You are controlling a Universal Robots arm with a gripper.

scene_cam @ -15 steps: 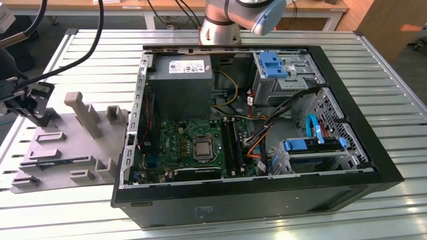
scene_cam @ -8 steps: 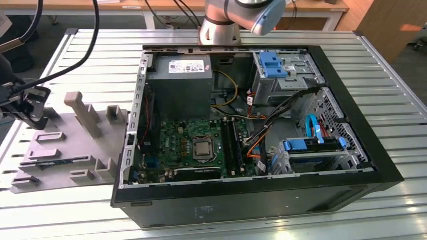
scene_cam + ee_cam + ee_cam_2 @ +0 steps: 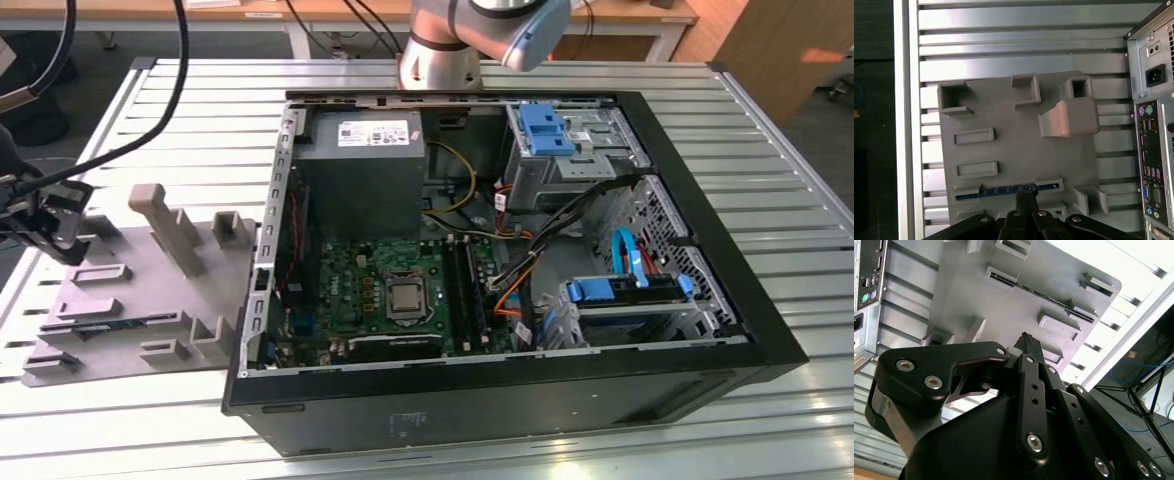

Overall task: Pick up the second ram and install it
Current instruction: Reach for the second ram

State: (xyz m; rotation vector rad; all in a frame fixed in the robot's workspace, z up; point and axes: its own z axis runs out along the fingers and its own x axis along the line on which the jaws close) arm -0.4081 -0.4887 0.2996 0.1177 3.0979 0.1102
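The second ram (image 3: 1004, 190) is a thin dark blue-green stick standing on edge in a slot of the grey holder plate (image 3: 1004, 115). The exterior view shows it near the plate's front edge (image 3: 114, 323), and the second wrist view shows it as a dark strip (image 3: 1041, 296) between the blocks. My gripper (image 3: 1025, 198) hovers well above the stick, fingers pressed together and holding nothing. Its tips (image 3: 1029, 341) hang over the plate. In the exterior view the gripper (image 3: 56, 232) is at the far left, over the plate's left side.
An open black computer case (image 3: 694, 250) lies to the exterior view's right of the plate. Inside it are the green motherboard (image 3: 360, 285), long black slots (image 3: 461, 295), cables and blue drive brackets. The case's rear ports (image 3: 1151, 170) sit close to the plate. Tall grey blocks (image 3: 167, 225) rise from the plate.
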